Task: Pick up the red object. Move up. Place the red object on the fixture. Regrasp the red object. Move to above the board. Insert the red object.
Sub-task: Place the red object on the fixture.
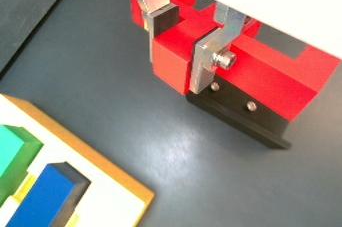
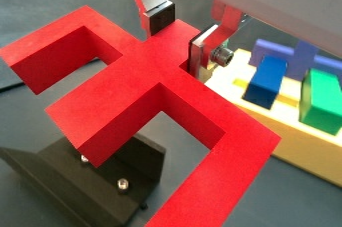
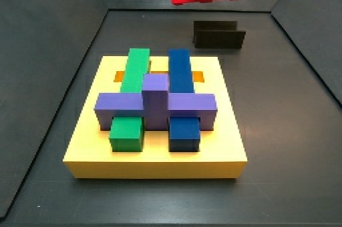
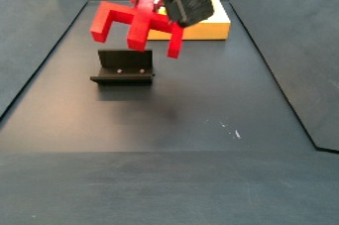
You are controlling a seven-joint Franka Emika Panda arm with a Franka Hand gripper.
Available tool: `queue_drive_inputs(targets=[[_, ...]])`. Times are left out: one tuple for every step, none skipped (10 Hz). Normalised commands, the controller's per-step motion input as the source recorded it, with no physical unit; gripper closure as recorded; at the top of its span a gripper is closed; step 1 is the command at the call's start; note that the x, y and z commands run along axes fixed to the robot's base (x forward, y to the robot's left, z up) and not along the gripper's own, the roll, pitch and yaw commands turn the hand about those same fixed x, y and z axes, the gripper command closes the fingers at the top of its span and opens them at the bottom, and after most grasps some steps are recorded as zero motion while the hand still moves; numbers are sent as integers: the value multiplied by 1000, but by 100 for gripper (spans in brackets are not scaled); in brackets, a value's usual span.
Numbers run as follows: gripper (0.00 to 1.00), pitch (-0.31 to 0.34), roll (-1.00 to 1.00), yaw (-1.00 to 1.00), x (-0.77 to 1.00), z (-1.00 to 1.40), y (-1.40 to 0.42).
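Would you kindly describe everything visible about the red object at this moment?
The red object is a bright red, smooth, plastic-looking block: a flat bar with three short prongs, comb-shaped. It hangs in the air, clamped by the short stub on the back of its bar between the jaws of the gripper, prongs pointing down in a side view. It sits above the dark fixture without touching it, and away from the yellow board. Only the gripper touches it.
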Motion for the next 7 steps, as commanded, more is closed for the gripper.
queue_drive_inputs(targets=[[100,86,-817,-91,777,-26,160],[100,186,-803,-63,766,0,143],[100,203,-843,-17,743,0,157],[100,234,-860,0,731,0,166],[100,246,-874,0,700,0,174],[100,203,-817,0,597,0,166],[100,29,-483,0,394,-94,57]])
